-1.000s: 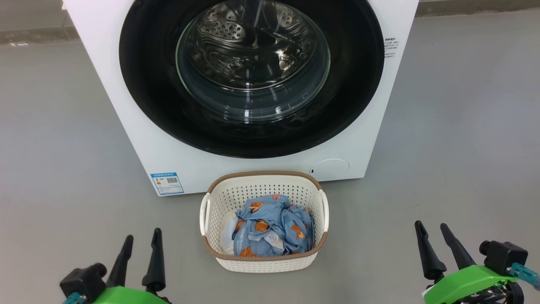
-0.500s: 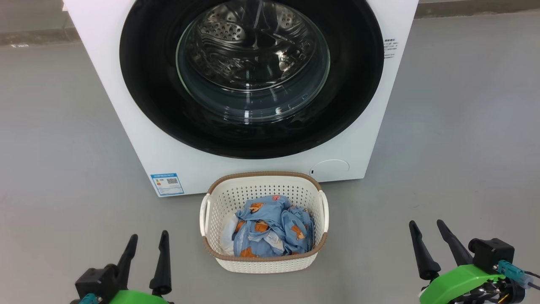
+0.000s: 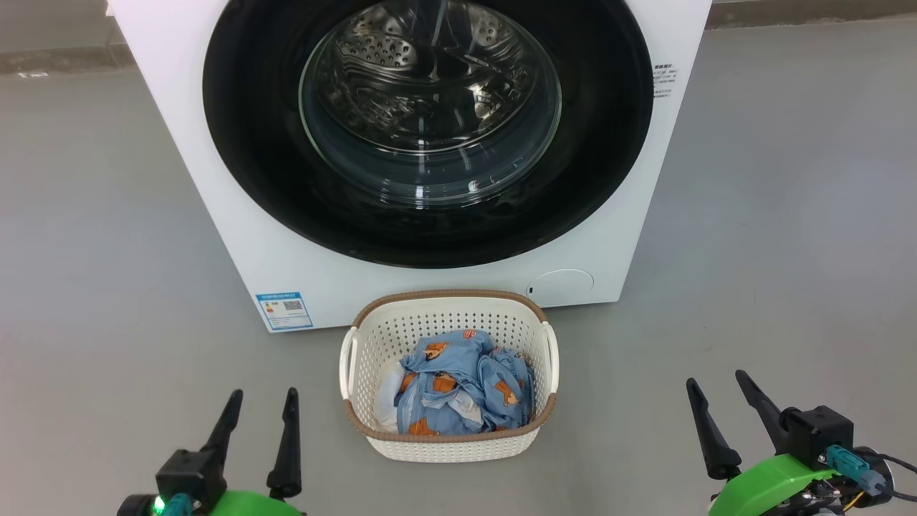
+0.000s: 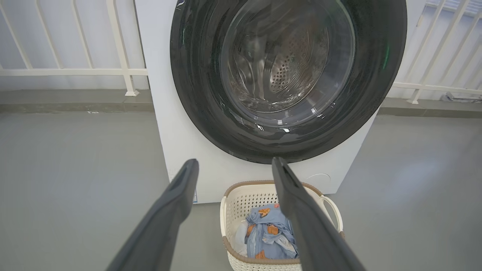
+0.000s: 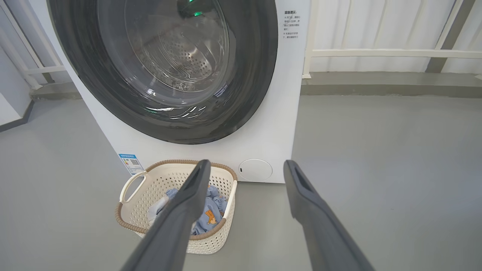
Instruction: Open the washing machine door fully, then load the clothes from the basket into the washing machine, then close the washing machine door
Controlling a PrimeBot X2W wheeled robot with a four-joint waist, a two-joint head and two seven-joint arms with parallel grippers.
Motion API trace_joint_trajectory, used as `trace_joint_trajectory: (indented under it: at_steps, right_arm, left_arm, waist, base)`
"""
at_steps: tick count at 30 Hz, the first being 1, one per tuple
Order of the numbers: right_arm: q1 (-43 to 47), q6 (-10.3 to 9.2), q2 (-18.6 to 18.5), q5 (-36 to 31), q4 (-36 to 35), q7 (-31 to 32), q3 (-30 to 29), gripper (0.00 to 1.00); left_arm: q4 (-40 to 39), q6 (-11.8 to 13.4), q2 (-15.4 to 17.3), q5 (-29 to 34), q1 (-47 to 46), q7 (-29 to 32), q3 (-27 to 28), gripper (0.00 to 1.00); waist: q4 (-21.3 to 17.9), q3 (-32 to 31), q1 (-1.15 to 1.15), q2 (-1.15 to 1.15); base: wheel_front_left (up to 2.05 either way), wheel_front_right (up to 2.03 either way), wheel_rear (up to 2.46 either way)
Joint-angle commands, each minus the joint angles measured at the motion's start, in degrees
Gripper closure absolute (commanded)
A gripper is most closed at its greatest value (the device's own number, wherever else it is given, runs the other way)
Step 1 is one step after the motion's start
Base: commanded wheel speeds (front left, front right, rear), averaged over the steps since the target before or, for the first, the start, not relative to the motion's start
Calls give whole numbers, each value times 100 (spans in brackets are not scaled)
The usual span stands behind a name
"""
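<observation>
The left end effector (image 3: 263, 393) and right end effector (image 3: 715, 378) hover well above the grey floor (image 3: 788, 251), both released and empty, fingers spread and pointing toward the machine. They flank the basket (image 3: 448, 294), well apart from it. I judge this a ready pose, since nothing can be loaded until the door is opened. The clothes (image 3: 458, 383) lie bunched in the basket, which stands just in front of the washing machine (image 3: 236, 236), probably so the lift to the drum is short. Beyond, the washing machine door (image 3: 251, 143) looks shut, flush on the front. The head view gives both end effectors at once. The wrist views add the white railing (image 4: 75, 71) behind the machine, and the right one a printed label (image 5: 290, 24) on the machine's upper corner
</observation>
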Motion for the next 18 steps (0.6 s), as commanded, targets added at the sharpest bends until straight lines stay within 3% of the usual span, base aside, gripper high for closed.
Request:
trace_joint_trajectory:
  at_steps: [1, 18]
  right_arm:
    - [-263, 36, -69, -107, -115, -87, 155, 0]
    - [-271, 36, -54, -11, -125, -88, 126, 0]
  left_arm:
    - [-71, 51, 104, 122, -277, -79, 132, 0]
    - [35, 70, 104, 79, -308, -79, 100, 0]
  waist:
    - [2, 2, 0, 0]
    - [-15, 21, 0, 0]
  base:
    - [0, 0, 0]
    - [0, 0, 0]
